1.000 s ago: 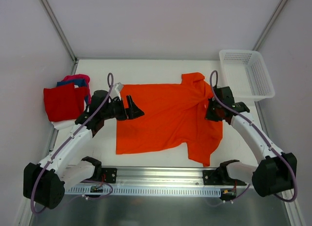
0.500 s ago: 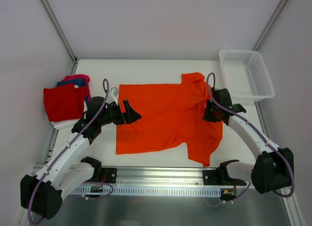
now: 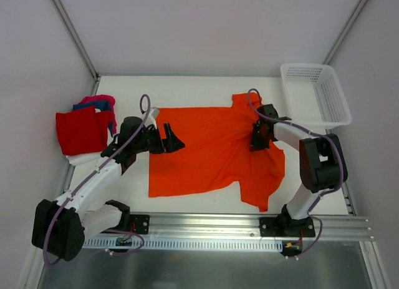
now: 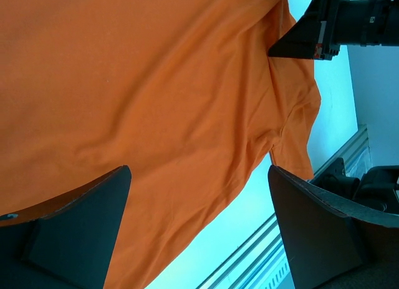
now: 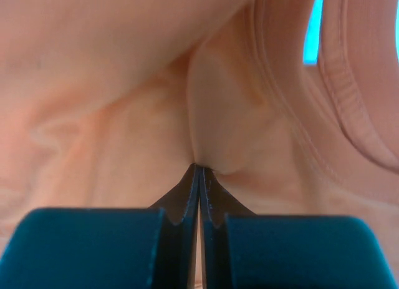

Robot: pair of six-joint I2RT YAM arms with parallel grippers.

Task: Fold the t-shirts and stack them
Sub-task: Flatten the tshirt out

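The orange t-shirt (image 3: 212, 151) lies spread flat at the centre of the table (image 3: 199, 89), hem to the left and neck to the right. One short sleeve points to the far edge, the other to the near edge. The cloth is a soft, matte knit with shallow wrinkles. In the right wrist view its ribbed neck band (image 5: 349, 95) shows as a stitched ridge.

The right gripper (image 5: 198, 167) has its fingers pressed together, and a small pucker of the orange cloth is pinched at their tips. This arm is bent sharply at the elbow, with the forearm reaching left to the neck area (image 3: 257, 141).

The left gripper (image 4: 199, 170) has its fingers spread wide over the shirt. The arm runs diagonally from its base to the shirt's left edge (image 3: 173, 140).

A stack of folded shirts (image 3: 81, 132), red on top with blue, magenta and white beneath, sits at the table's left edge. A white mesh basket (image 3: 305, 66) stands at the far right corner.
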